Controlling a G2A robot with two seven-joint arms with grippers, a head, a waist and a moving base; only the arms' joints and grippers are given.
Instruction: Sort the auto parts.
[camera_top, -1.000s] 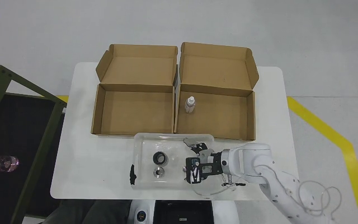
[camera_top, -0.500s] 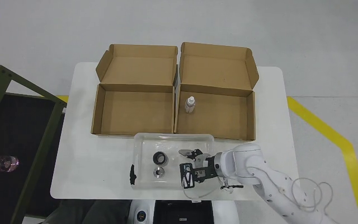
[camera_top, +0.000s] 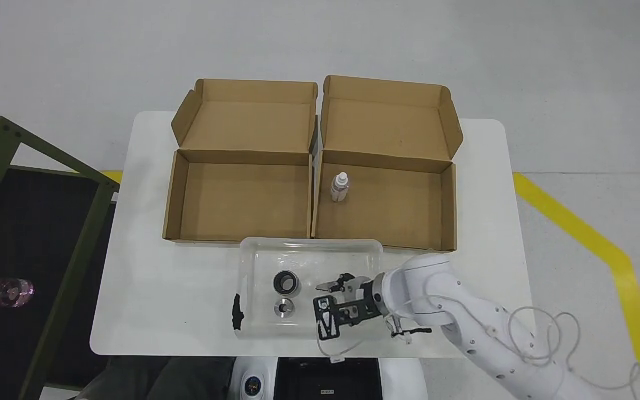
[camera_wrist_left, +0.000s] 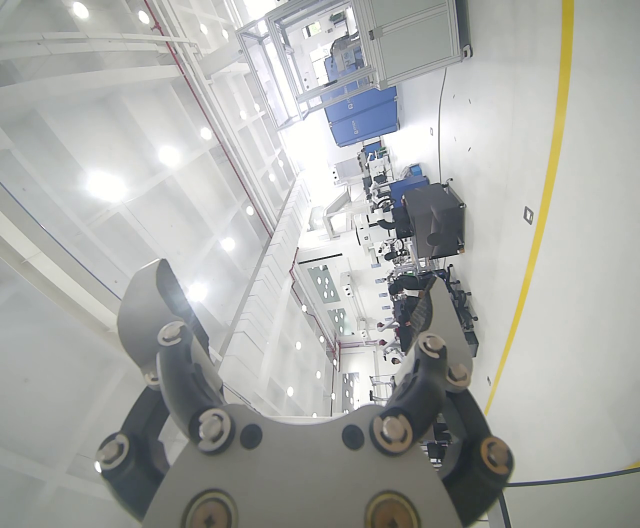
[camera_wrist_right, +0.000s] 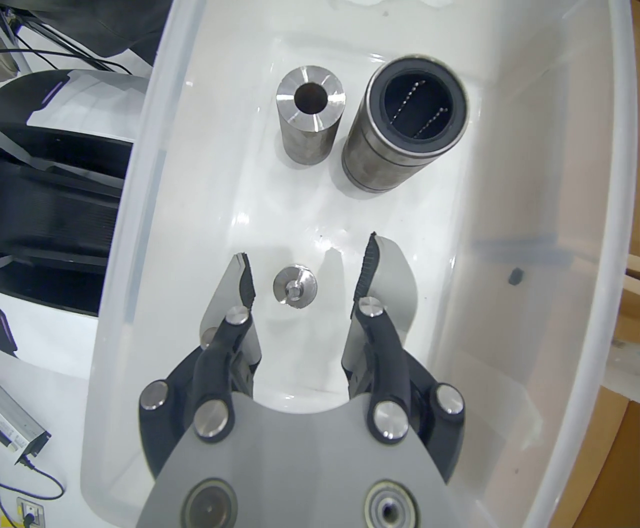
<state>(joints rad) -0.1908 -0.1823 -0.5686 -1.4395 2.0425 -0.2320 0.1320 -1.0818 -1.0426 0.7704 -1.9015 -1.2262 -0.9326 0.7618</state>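
Right wrist view: right gripper (camera_wrist_right: 305, 274) spread apart, straddling a small steel stud (camera_wrist_right: 295, 288) that stands on the tray (camera_wrist_right: 550, 260) floor, lower middle of the top view. Looks lined up to pinch it next.

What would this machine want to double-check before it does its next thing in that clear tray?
1. Right end effector open: ok.
2. Small metal stud sits between its fingers: ok.
3. Steel sleeve and linear bearing stand apart from the fingers: ok.
4. Fingers low enough to grip the stud: cannot tell.
5. Both cardboard boxes open: ok.
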